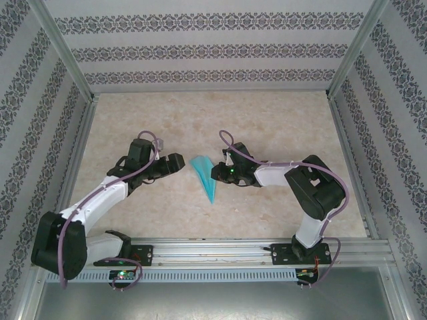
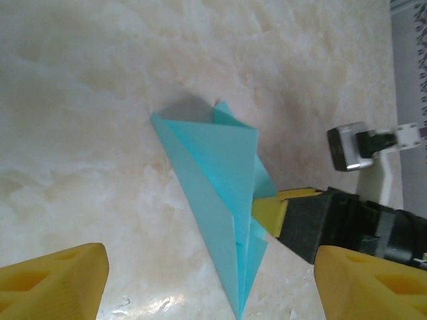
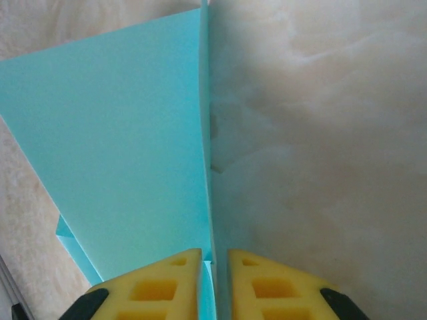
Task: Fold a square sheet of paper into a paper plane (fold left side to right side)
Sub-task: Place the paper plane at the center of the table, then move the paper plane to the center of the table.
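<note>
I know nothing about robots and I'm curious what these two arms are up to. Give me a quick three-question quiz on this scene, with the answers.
1. True or false: the left claw is open, its two fingers spread wide apart.
2. What colour is the paper plane lying between the arms? A) red B) turquoise C) white
3. Which claw is gripping the paper plane?

Key: 1 true. 2 B. 3 neither.

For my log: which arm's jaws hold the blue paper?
Neither: the blue paper sits loose between the right arm's nearly closed jaws. On the left arm they stand wide, off it.
</note>
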`<action>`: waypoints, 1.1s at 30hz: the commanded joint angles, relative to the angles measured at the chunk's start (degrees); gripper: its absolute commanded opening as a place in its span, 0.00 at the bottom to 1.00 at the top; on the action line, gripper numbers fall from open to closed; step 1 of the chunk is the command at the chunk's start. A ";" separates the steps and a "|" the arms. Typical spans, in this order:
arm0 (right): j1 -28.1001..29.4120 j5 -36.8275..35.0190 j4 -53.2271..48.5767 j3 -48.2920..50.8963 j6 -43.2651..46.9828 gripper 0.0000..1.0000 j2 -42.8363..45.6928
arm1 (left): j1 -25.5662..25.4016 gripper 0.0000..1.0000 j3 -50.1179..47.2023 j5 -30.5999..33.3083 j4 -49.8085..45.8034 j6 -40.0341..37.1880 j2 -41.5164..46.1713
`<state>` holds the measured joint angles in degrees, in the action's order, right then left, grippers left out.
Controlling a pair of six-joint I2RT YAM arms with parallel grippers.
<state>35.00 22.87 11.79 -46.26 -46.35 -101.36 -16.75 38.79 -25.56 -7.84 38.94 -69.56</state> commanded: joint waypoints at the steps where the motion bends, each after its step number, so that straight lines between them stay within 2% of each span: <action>1: -0.20 -1.77 -2.32 0.82 1.86 0.22 2.60 | 0.78 0.79 0.27 -3.05 2.43 0.74 -2.21; 9: -0.15 -7.89 -17.07 -2.01 8.73 0.43 9.59 | 0.78 0.79 -0.09 -3.95 3.45 0.57 -3.59; 13: 0.78 -9.69 -30.78 -7.99 15.38 0.50 12.92 | 0.82 0.79 -1.50 -0.76 3.28 -0.90 -0.13; 17: 3.59 -10.66 -42.40 -15.38 19.35 0.56 12.17 | 0.89 0.81 -2.05 2.64 0.39 -3.38 3.43; 25: 7.59 -9.01 -47.65 -23.42 18.75 0.64 4.24 | 1.33 0.83 -2.66 4.47 -2.70 -5.75 6.14; 33: 8.37 -9.82 -48.52 -27.15 18.09 0.64 -1.51 | 1.52 0.83 -2.77 4.11 -3.09 -5.98 6.09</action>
<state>43.00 14.13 -34.61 -70.89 -28.49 -101.84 -16.10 36.86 -22.17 -9.56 34.65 -64.12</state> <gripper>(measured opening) 0.640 0.830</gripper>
